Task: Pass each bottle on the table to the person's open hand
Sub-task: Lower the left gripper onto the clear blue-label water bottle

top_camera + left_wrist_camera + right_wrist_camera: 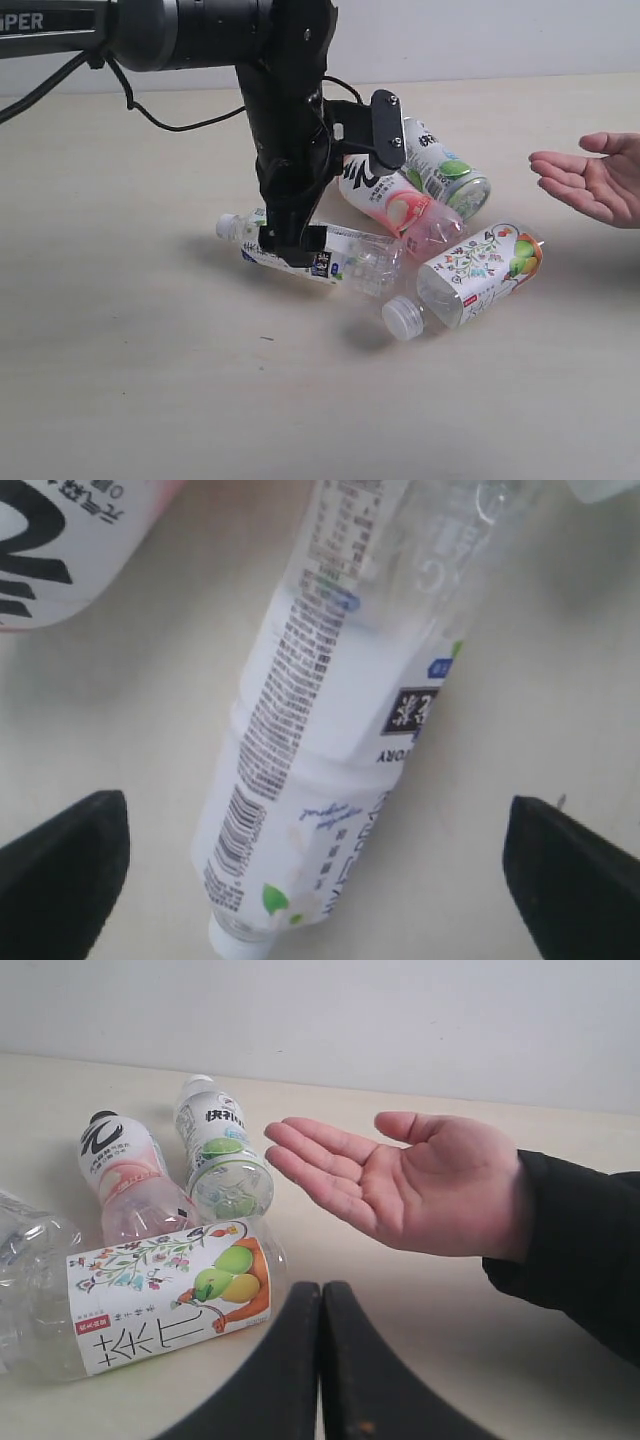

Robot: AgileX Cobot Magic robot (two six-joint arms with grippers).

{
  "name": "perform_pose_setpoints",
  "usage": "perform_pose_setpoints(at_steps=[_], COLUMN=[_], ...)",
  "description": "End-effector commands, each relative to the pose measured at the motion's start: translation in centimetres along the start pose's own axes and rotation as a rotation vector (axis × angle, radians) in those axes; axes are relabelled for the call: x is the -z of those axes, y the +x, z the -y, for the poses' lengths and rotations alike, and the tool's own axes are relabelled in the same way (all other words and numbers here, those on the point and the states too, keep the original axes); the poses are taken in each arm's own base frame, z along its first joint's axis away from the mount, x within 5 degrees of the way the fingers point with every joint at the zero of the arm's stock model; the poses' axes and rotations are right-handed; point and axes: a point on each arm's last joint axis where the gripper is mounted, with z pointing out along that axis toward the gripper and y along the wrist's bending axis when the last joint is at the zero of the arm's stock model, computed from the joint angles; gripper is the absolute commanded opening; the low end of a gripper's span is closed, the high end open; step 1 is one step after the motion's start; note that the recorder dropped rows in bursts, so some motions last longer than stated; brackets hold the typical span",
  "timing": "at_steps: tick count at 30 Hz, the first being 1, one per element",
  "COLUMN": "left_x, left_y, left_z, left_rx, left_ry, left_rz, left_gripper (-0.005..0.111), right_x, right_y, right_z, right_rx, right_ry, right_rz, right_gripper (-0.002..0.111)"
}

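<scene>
Four bottles lie on the table [130, 380]. The blue-text bottle [345, 257] lies on its side, white cap to the left. My left gripper [292, 244] hangs right over it, open, its fingers [62, 872] on either side of the bottle [330, 730] without touching it. The black-capped peach bottle [400, 205], lime bottle [447, 170] and floral bottle [480, 265] lie close together to its right. The person's open hand [595, 180] waits palm up at the right edge. My right gripper [320, 1295] is shut and empty, back from the hand [420, 1185] and the bottles.
The left arm's black body and cable [180, 125] reach in from the upper left, hiding part of the peach bottle. A pale wall [480, 35] runs along the table's back. The person's dark sleeve [590, 1250] is held above the table at the right.
</scene>
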Motion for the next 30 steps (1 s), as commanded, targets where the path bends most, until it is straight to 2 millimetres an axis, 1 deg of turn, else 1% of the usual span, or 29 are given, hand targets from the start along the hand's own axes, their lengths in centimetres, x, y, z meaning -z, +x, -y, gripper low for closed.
perform_pose_setpoints(at_steps=[1,4,10,21,26,30], left_x=[-0.3,-0.6,-2.6,-4.3,-5.7,-6.0], left_y=[-0.3,-0.3,-0.7,-0.8,-0.9,-1.0], left_z=[-0.2,-0.2,-0.4,-0.3,-0.2,-0.3], left_rx=[-0.028,-0.035,-0.039,-0.042,-0.047,-0.047], left_ry=[-0.015,-0.016,-0.018,0.002,0.009,0.003], left_rz=[0.009,0.010,0.011,-0.004,-0.008,-0.001], left_gripper=[0.097,0.097,0.097,0.097,0.097,0.097], right_x=[0.0,0.0,0.0,0.0,0.0,0.0], right_y=[0.0,0.0,0.0,0.0,0.0,0.0], right_z=[0.0,0.0,0.0,0.0,0.0,0.0], right_rx=[0.004,0.004,0.004,0.004,0.004,0.004], right_ry=[0.005,0.005,0.005,0.005,0.005,0.005], right_rz=[0.007,0.007,0.007,0.007,0.007,0.007], right_gripper=[0.000,0.000,0.000,0.000,0.000,0.000])
